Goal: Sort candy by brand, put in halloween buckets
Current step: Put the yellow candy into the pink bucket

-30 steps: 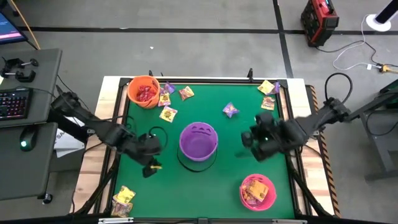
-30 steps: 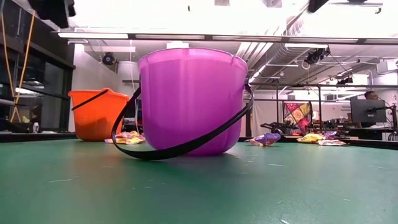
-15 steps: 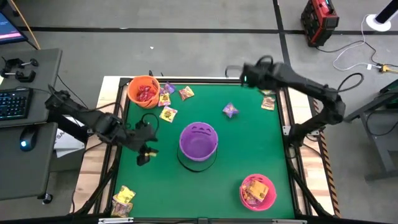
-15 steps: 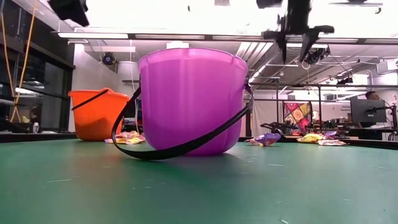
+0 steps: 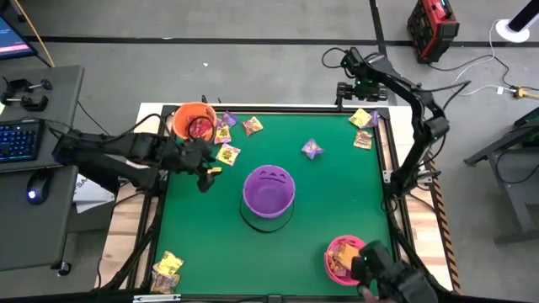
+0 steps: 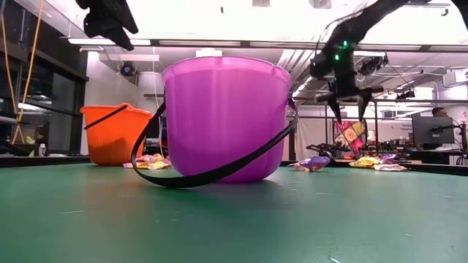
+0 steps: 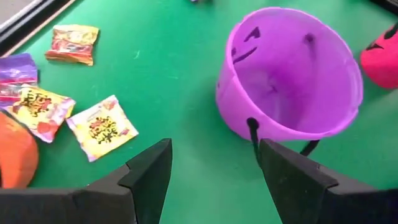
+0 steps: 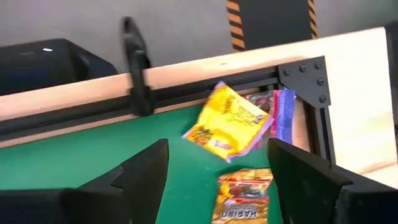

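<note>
Three halloween buckets stand on the green mat: orange (image 5: 195, 124) at the far left, purple (image 5: 269, 191) in the middle, pink (image 5: 345, 257) at the near right. Candy packets lie near the orange bucket (image 5: 227, 154), mid-far (image 5: 312, 149) and in the far right corner (image 5: 364, 118). My left gripper (image 5: 206, 175) hangs open and holds nothing, above the mat between a yellow packet (image 7: 101, 126) and the purple bucket (image 7: 289, 71). My right gripper (image 8: 217, 149) hangs open above the far right corner, over a yellow packet (image 8: 230, 121) and an orange-red one (image 8: 239, 193).
More packets lie at the near left corner (image 5: 168, 268). The wooden table frame (image 8: 186, 68) and a black clamp (image 8: 137, 62) run just beyond the right gripper. A dark blurred shape (image 5: 389, 276) overlaps the pink bucket's near side. The purple bucket's black handle (image 6: 212, 175) rests on the mat.
My right gripper has swung from the table's right middle, beside the purple bucket, to the far right corner and sunk toward the packets there. My left gripper has moved toward the far edge, nearer the orange bucket, staying open.
</note>
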{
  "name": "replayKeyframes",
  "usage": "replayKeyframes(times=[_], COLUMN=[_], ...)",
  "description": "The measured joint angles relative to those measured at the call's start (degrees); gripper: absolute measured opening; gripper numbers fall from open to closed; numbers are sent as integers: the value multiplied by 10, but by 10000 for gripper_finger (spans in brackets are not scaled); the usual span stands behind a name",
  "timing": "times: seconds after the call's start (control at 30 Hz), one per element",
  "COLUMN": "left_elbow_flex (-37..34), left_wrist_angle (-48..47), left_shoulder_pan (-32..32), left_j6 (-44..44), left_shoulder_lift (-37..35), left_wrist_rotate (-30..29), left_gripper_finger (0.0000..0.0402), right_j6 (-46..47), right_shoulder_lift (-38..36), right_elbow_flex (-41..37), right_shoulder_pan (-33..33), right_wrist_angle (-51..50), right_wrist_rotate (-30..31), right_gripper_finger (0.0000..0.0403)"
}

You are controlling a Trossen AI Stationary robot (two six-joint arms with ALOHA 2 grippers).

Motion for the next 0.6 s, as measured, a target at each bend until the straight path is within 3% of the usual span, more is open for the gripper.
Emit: replayKeyframes(times=[0.27,0.6], left_elbow_flex=[0,0], left_wrist_angle=[-90,-168], left_shoulder_pan=[27,31], left_j6=[59,49], left_shoulder_lift=[0,-12], left_wrist_rotate=[31,58], left_gripper_finger=[229,229], right_j6=[54,137], right_shoulder_lift=[45,73], right_elbow_flex=[0,0], right_shoulder_pan=[-37,-72], right_wrist_angle=[2,35], right_wrist_rotate=[-6,-76], right_gripper_finger=[266,266])
